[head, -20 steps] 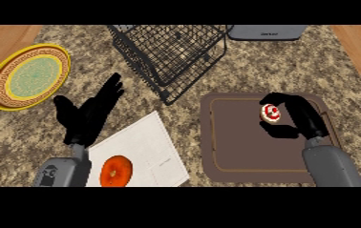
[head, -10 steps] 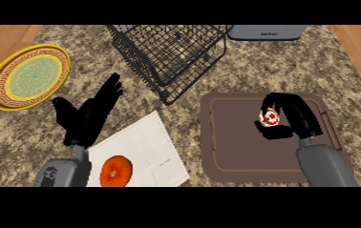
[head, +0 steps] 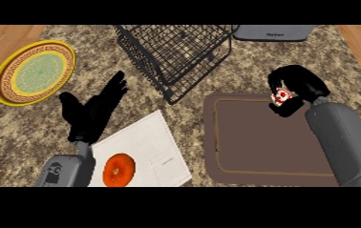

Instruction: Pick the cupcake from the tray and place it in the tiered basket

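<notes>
The cupcake point(head: 281, 96), red and white on top, is held in my right hand point(head: 301, 88), whose fingers curl round it and hide most of it. The hand is lifted over the far right corner of the brown tray point(head: 268, 146). The black wire tiered basket point(head: 176, 53) stands at the back middle, to the left of that hand. At the left, over the counter, my left hand point(head: 91, 108) rests open with fingers up.
A yellow plate with a green centre point(head: 35, 72) lies at the far left. A white board point(head: 152, 148) near the front carries an orange tomato point(head: 118, 169). A grey appliance point(head: 273, 32) sits at the back right.
My right hand has risen with the cupcake and drifted toward the back right corner of the tray. The left hand has stayed put.
</notes>
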